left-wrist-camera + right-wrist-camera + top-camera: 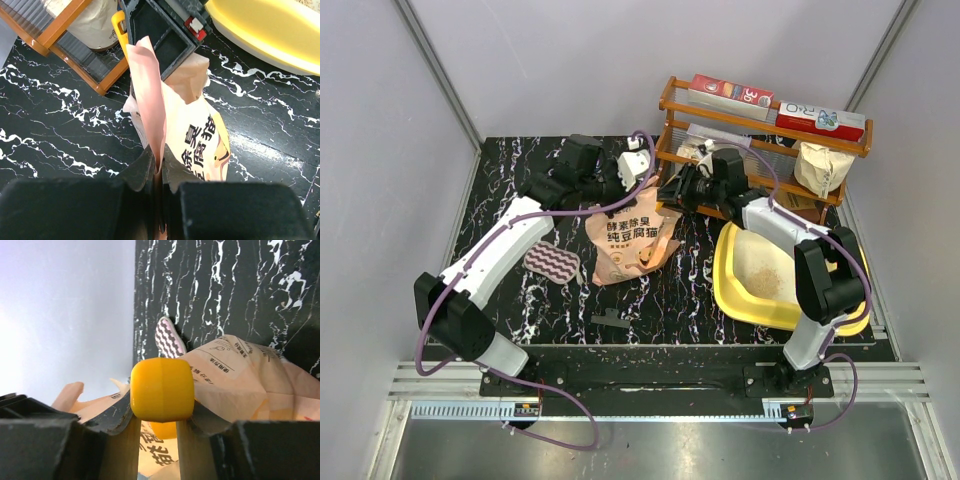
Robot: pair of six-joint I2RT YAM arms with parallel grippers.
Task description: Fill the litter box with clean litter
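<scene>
The left hand [158,167] is closed tight on a thin upright flap of the peach-orange bag [200,135], pinching the paper flat between its fingers. I'd say it holds the edge up to keep the mouth from folding shut. The right hand [161,422] is clamped on the blunt end of the small yellow-orange scoop [161,389], its fingers pressed to either side. It sits right at the bag's open end, facing the left hand. Whether the scoop's bowl is inside the mouth I can't make out, since the hand and the crumpled paper hide it.

The clean litter is mostly in that bag, which stands upright on the table [520,170] between the two arms, its printed face to the front. The litter box [722,275] stands just right of the bag, under the right forearm. A thin patch of pale granules [767,268] already lies on its floor, so to my eye the filling has begun but is far from done.

The wooden rack [665,105] is close behind both hands, carrying boxes [730,95] on top and a lumpy white sack [820,165]. It leaves little room to swing the scoop back. A purple-striped pad [553,263] lies just left of the bag, and a small dark piece [610,320] sits near the front edge. Both are out of the way. The scoop's path to the box crosses only bare table, though the right arm itself hangs over the box.
</scene>
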